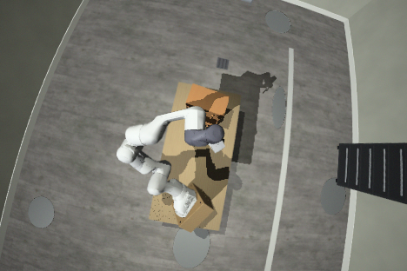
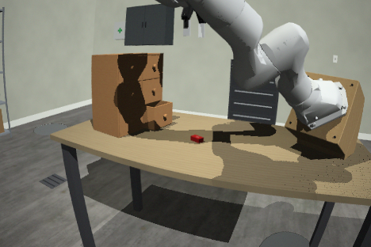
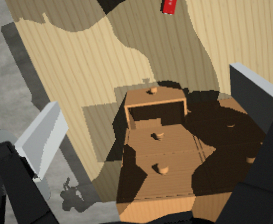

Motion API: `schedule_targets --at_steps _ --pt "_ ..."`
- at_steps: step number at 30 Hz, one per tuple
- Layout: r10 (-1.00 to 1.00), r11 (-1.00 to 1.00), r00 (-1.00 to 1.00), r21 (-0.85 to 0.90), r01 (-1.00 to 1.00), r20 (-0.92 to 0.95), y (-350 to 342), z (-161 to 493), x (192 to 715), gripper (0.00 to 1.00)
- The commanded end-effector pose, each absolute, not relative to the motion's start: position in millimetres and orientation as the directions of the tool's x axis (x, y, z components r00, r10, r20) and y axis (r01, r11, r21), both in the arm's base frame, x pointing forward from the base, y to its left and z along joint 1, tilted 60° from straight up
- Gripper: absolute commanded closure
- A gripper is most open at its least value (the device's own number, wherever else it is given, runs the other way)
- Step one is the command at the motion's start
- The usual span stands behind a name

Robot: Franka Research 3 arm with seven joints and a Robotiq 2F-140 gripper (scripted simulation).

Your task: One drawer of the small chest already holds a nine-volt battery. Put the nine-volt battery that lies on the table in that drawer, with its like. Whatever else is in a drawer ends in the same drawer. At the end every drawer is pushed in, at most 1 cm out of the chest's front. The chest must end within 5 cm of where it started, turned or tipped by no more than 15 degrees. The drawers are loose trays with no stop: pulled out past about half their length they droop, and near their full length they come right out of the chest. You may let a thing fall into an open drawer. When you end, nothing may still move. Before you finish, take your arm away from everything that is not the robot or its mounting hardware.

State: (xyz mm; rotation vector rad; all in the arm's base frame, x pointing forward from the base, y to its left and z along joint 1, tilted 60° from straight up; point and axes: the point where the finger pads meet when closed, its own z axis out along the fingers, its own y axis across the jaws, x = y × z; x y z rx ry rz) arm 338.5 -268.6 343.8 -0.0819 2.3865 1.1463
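Observation:
The small orange-brown chest (image 1: 202,95) (image 2: 105,91) stands upright at one end of the table, with knobbed drawers in two columns. Its bottom drawer (image 2: 160,115) (image 3: 155,96) in the column on the right in the exterior view is pulled part way out; the other drawers that show look pushed in. Inside the open drawer, part lit and part dark, no battery can be made out. A red nine-volt battery (image 2: 196,138) (image 3: 169,6) lies on the table in front of the chest; the arm hides it in the top view. My gripper (image 2: 193,32) (image 3: 143,97) is wide open and empty, higher than the chest's top and out in front of it.
The table (image 1: 174,156) (image 2: 158,158) carries the arm's tilted wooden mount (image 1: 202,216) (image 2: 353,107) at the end away from the chest. The arm (image 1: 145,134) (image 2: 230,5) arches high over the table between them. Its shadows fall on the chest and table.

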Motion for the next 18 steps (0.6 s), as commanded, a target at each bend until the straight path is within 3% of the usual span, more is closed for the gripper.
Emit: schedule_targets --at_steps 1,18 --pt "0.207 0.618 -0.889 0.759 -0.205 -0.409 -266.4 348.3 328.0 0.0" --pt "0.211 0.617 -0.888 0.761 -0.202 -0.407 -266.9 348.4 326.8 0.0"
